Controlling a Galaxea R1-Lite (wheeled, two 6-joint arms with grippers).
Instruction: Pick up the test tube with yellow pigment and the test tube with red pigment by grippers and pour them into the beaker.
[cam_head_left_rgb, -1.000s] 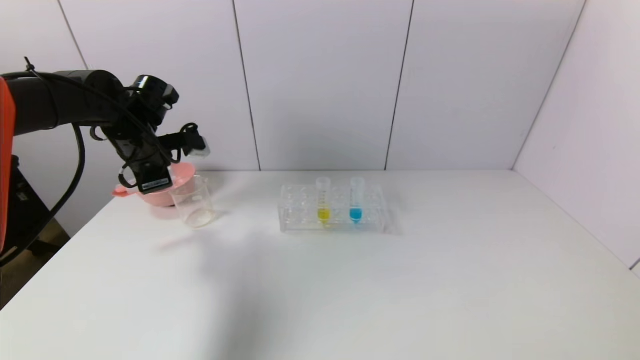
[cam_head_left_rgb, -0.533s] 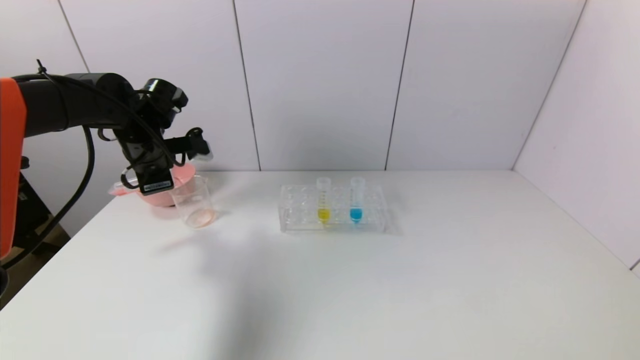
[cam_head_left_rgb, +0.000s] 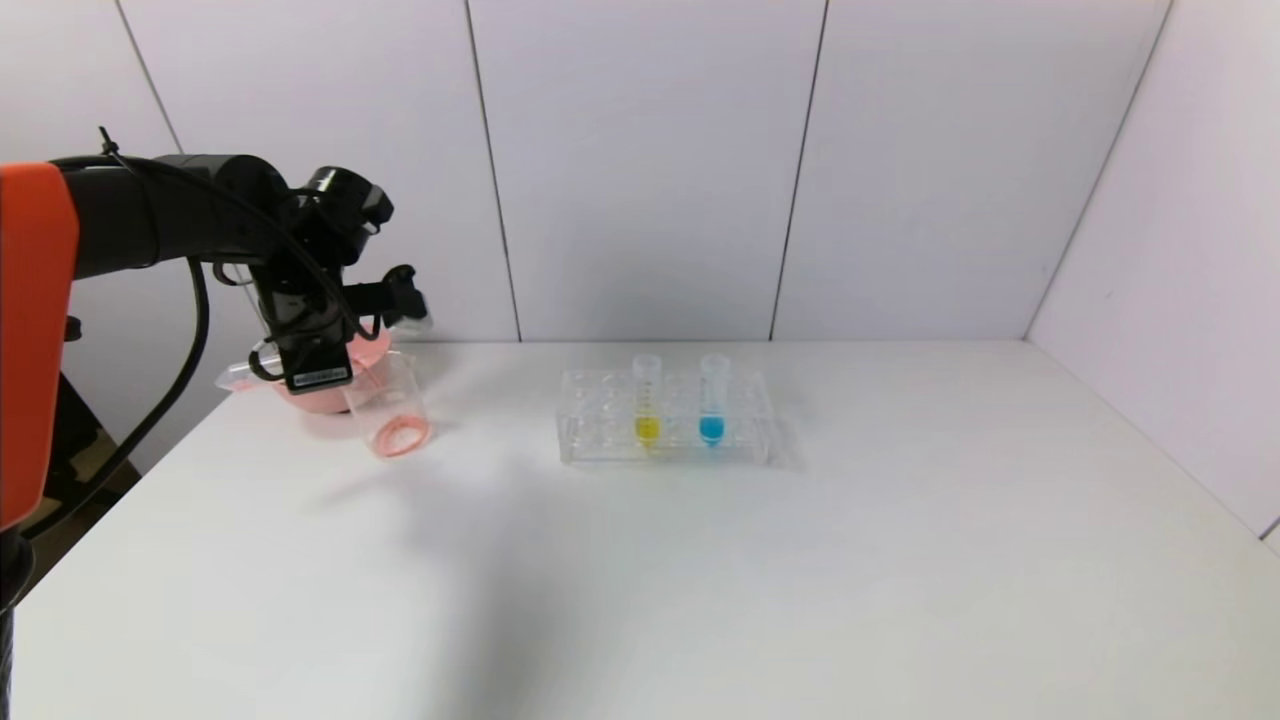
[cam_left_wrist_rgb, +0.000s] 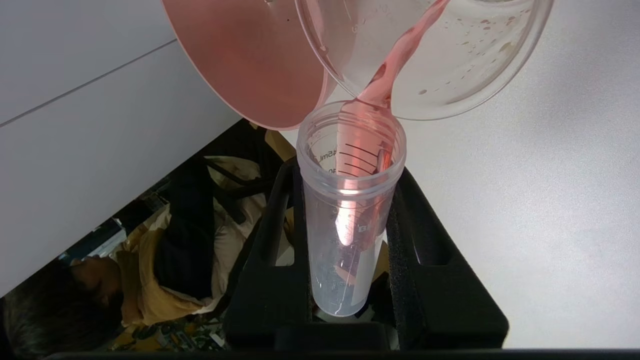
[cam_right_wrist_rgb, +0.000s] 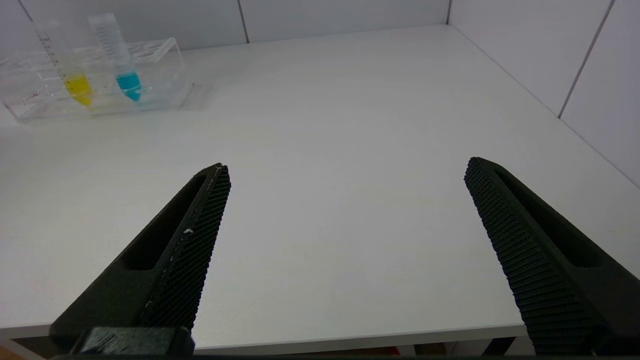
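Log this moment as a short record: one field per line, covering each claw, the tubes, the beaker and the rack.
left claw: shut on the red test tube, tipped over the beaker
pour: red liquid running into the beaker, red pooled at its bottom
right claw: open, empty, above bare table
yellow test tube: upright in rack
blue test tube: upright in rack, beside the yellow one
pink bowl: behind the beaker

Left end effector (cam_left_wrist_rgb: 345, 240) clamped, tilted.

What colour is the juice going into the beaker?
Pinkish red, pouring from the tube into the beaker. Left wrist view shows it best.
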